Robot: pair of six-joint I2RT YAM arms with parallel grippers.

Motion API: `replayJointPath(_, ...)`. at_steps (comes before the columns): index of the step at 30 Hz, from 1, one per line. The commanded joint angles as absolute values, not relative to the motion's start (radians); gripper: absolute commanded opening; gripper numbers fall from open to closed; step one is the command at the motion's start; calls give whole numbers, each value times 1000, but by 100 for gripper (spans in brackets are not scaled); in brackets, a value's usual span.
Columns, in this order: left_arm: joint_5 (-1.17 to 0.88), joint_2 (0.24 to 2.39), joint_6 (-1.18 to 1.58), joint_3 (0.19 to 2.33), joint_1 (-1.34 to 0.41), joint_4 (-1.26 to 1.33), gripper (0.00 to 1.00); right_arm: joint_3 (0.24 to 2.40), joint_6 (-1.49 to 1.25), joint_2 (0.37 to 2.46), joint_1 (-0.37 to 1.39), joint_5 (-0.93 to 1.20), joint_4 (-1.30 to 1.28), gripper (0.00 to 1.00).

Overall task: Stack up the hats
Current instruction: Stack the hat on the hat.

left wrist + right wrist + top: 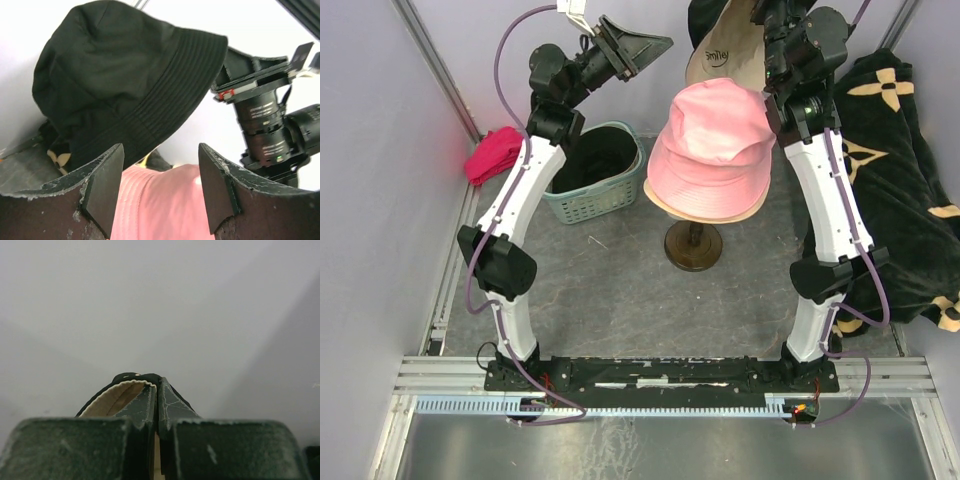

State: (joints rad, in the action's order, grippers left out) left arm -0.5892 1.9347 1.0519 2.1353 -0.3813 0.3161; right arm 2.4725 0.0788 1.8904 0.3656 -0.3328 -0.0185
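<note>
Stack in progress: pink hat (712,150) sits over a cream hat (758,206) on the central stand (693,245). At 12 o'clock, the right end effector (156,395) clenches the unplaced black hat (125,85) by its brim. The left end effector (161,150) is released.

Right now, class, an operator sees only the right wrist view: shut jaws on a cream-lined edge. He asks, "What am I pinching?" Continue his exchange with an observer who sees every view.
Observer: The brim of a black bucket hat with a cream lining.
Operator: Where is the stack?
Observer: A pink hat sits on a stand mid-table, a cream brim showing beneath it.
Operator: Are the left jaws on my hat?
Observer: No; they stand wide open close to it, gripping nothing.
</note>
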Motion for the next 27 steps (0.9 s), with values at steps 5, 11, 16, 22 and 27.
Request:
replayJointPath(5, -598, 1908, 639, 2251, -449, 28, 69, 2536, 98, 1905, 397, -320, -13, 2)
replayJointPath(11, -517, 1892, 458, 2280, -502, -81, 69, 2538, 100, 1911, 411, -324, -17, 2)
replayJointPath(16, -398, 1844, 341, 2235, -541, -117, 69, 2544, 91, 1917, 413, -321, -17, 2)
replayJointPath(22, -104, 1781, 132, 2165, -622, -135, 69, 2551, 83, 1915, 414, -316, -29, 2)
replayJointPath(27, -17, 1783, 46, 2163, -659, -124, 69, 2547, 77, 1907, 415, -307, -32, 2)
